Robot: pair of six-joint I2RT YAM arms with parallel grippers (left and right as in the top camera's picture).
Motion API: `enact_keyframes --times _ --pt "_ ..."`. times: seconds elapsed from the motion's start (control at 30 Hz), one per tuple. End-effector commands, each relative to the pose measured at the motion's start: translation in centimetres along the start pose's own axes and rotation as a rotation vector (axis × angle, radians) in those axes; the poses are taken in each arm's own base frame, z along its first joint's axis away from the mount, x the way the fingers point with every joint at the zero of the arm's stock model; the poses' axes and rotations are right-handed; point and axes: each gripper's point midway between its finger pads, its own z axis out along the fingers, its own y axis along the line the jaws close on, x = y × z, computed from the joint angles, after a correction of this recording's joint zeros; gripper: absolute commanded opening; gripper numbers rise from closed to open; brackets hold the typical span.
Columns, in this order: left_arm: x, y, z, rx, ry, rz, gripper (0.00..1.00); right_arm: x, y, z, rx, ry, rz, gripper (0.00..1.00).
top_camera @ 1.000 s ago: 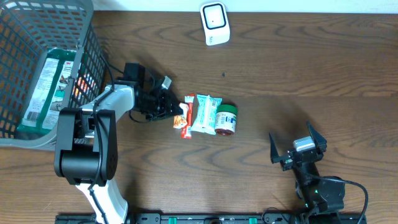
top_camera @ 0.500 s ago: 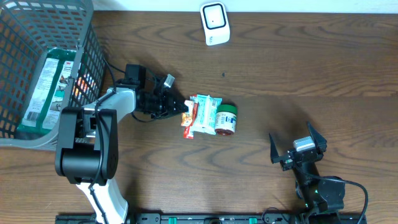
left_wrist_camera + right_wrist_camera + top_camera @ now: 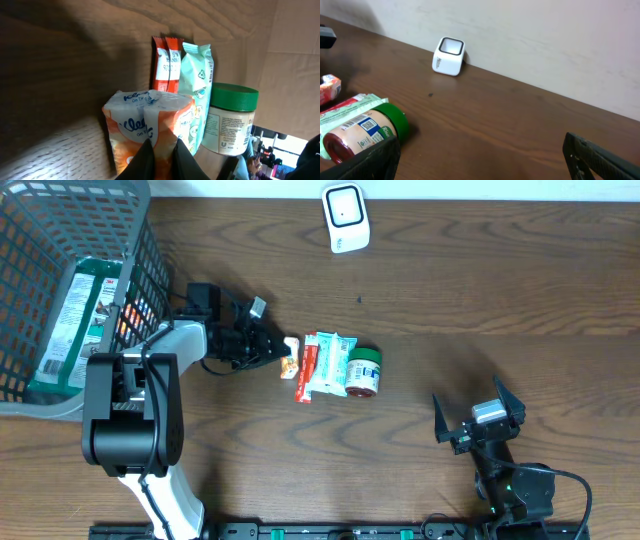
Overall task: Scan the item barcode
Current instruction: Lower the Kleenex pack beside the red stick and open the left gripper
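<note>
- left gripper is pinching the Kleenex pack tight now, pulling it back from the red sachets;
- right gripper is idling wide open;
- grab's probably holding; scanner is waiting well apart

Left arm extended, jaws pinched; right jaws wide.

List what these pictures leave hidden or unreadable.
- Kleenex tissue pack: no barcode visible. The left wrist view cuts off its bottom, where the left jaws pinch it. Overhead, it is too small.
- Green-lidded jar: in the right wrist view, its lower side is hidden behind the right jaws.
- Green box in the basket: overhead, the basket's side hides its right edge and the print is unreadable.
</note>
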Motion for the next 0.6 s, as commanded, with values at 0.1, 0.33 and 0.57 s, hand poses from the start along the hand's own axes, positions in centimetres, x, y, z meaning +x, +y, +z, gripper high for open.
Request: enact_keyframes --times 0.1,0.33,0.57 --pt "0.9 0.6 0.4 0.001 0.023 -0.034 0.13 0.0 0.3 0.0 -0.010 0.001 0.012 0.99" --pt "0.8 1.7 0.4 -0.064 0.012 -0.034 0.17 0.0 0.3 0.0 -0.010 0.001 0.012 0.99" --pt "0.3 2.9 -0.2 -0.136 -0.007 -0.052 0.49 0.0 0.3 0.0 -0.010 0.001 0.012 0.99"
